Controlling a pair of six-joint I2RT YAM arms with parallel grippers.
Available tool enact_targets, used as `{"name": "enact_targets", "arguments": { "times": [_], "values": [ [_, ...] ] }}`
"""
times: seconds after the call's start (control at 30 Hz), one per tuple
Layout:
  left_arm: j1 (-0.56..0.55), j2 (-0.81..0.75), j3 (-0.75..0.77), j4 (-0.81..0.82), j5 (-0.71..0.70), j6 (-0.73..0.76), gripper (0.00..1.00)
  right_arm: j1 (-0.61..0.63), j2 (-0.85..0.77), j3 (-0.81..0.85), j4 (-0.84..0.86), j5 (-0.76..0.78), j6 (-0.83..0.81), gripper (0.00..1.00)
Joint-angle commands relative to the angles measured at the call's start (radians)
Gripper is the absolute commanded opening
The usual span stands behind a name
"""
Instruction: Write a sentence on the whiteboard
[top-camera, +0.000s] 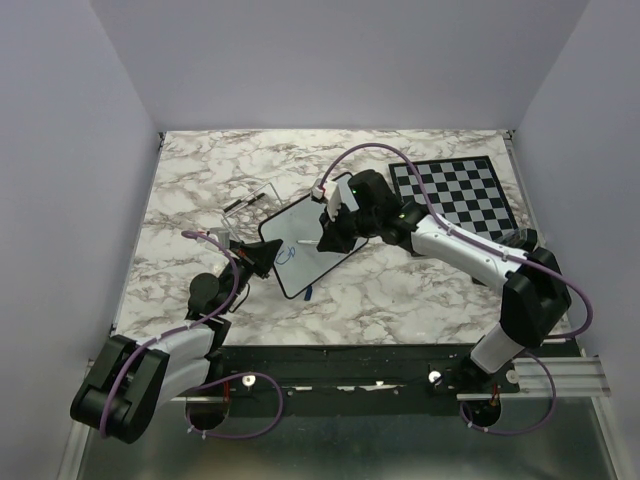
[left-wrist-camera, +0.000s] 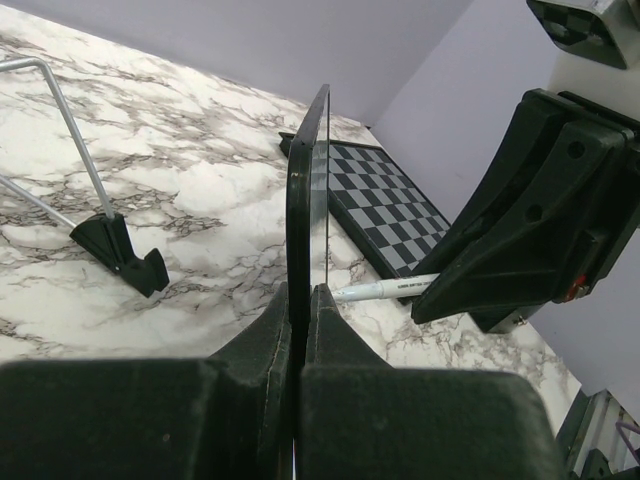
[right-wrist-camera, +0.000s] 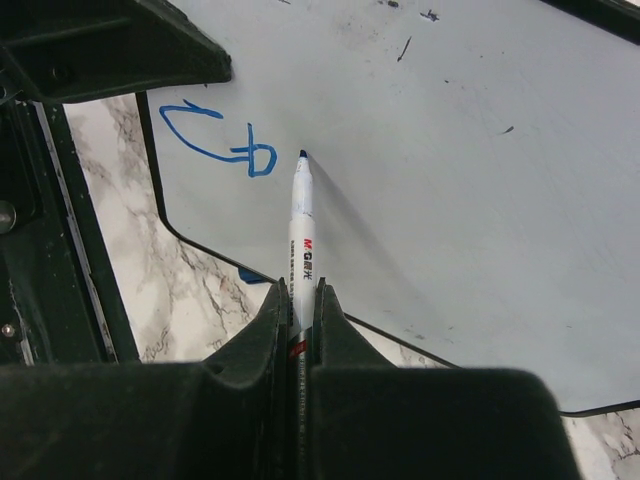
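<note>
The marble counter (top-camera: 400, 300) carries everything, with the chessboard (top-camera: 455, 195) lying flat at the far right, well apart from the work and playing no part in it. In the middle is the whiteboard (top-camera: 308, 250), turned corner-on to the arms and tipped up rather than lying flat. I cannot tell whether its low edge rests on the counter.

The left hand (top-camera: 260, 258) has its fingers closed hard on the board's left edge. From where I stand that looks like bracing, so the board does not slide or swing under the pen. The right hand (top-camera: 333, 238) reaches in from the right, pinched shut on a white marker (right-wrist-camera: 301, 230) low on its barrel, which leaves the tip free to steer.

A wire stand (left-wrist-camera: 118, 248) sits unused at the far left.

The marker's tip meets the glossy face just right of the blue lettering (right-wrist-camera: 250, 153), which so far is only a loop and a crossed stroke in the board's left corner. I would judge the sentence barely begun. A small blue piece (top-camera: 308, 293), perhaps the cap, lies at the board's near edge.
</note>
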Motion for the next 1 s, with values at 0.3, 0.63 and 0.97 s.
{"name": "enact_targets", "arguments": {
  "times": [0.3, 0.63, 0.97],
  "values": [
    [-0.009, 0.003, -0.026, 0.004, 0.044, 0.03, 0.0, 0.001, 0.04, 0.002, 0.002, -0.025, -0.009, 0.01],
    [-0.009, 0.0, -0.026, 0.003, 0.041, 0.031, 0.0, 0.001, 0.029, -0.036, -0.02, -0.041, -0.041, 0.01],
    [-0.009, -0.006, -0.029, 0.003, 0.042, 0.03, 0.0, -0.001, 0.016, -0.04, -0.023, 0.024, -0.034, 0.01]
  ]
}}
